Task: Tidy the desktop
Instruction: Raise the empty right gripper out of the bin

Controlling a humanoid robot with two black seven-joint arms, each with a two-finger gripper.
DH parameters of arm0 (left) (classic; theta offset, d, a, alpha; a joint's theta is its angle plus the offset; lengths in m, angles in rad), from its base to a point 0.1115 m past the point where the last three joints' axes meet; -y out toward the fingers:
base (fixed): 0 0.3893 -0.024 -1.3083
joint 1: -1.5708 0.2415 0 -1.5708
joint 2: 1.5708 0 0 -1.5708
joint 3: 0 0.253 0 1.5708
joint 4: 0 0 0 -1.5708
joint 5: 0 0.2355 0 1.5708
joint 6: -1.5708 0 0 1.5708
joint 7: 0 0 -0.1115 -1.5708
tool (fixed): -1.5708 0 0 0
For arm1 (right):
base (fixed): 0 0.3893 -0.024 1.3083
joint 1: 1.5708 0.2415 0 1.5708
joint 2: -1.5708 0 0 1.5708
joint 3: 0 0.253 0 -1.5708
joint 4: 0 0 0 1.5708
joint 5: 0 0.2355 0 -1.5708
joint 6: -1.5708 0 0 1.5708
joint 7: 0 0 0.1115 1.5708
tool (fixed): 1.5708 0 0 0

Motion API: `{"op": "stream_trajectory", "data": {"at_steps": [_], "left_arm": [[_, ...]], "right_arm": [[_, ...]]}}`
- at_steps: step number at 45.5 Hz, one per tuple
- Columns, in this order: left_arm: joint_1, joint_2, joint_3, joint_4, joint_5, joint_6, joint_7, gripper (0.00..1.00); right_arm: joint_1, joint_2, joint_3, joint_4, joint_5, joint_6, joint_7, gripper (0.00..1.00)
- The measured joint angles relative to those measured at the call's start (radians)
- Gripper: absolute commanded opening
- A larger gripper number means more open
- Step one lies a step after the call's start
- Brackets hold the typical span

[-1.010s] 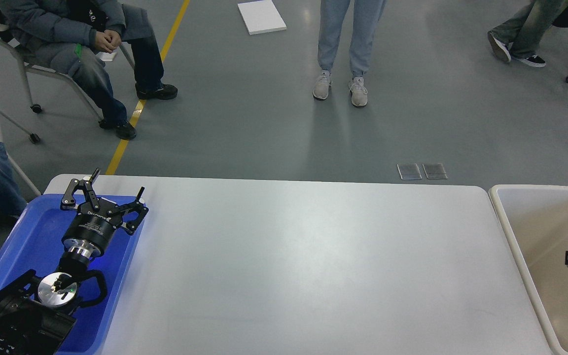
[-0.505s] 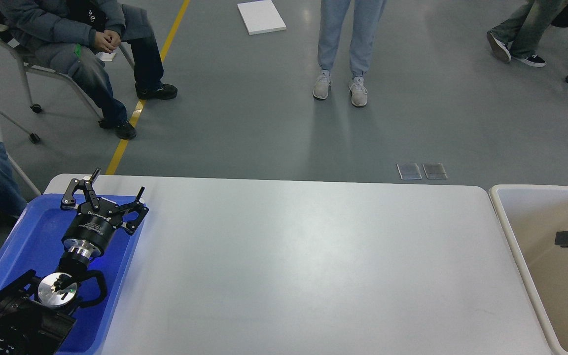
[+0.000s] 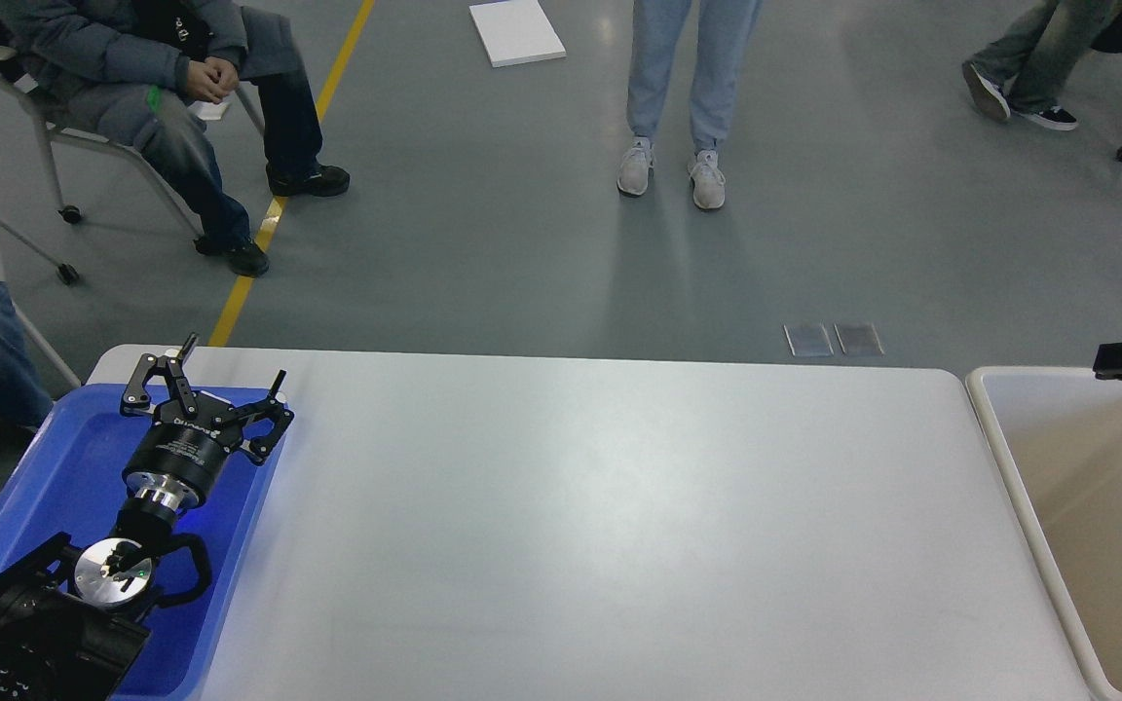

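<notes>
Head view showed the desktop (image 3: 580,516) spread bare and pale to the right of the left gripper (image 3: 220,380) and to the left of the right gripper (image 3: 1121,358), with no loose item visible on it. The left gripper hovered with its fingers spread wide and nothing between them, above the far end of the blue tray (image 3: 55,487) that sat at the table's left end. Only a small dark tip of the right gripper showed at the frame's edge, above the far rim of the beige bin (image 3: 999,458); whether it was spread or closed could not be told.

The task looked close to finished, so the remaining hazards probably lay in how the arms retreated. A downward or sideways sweep of the left arm could catch the tray's raised wall just beneath it and shove the tray off the table edge. The right arm, mostly out of sight, could clip the bin's rim below it. People (image 3: 692,88) stood and sat beyond the far edge, so a wide outward swing would be risky.
</notes>
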Motion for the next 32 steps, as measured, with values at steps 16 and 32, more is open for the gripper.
{"op": "stream_trajectory", "data": {"at_steps": [16, 32], "left_arm": [[0.000, 0.000, 0.000, 0.000, 0.000, 0.000, 0.001, 1.00], [0.000, 0.000, 0.000, 0.000, 0.000, 0.000, 0.000, 1.00]], "right_arm": [[0.237, -0.069, 0.066, 0.145, 0.000, 0.005, 0.002, 1.00], [0.165, -0.090, 0.582, 0.214, 0.001, -0.006, 0.003, 1.00]]}}
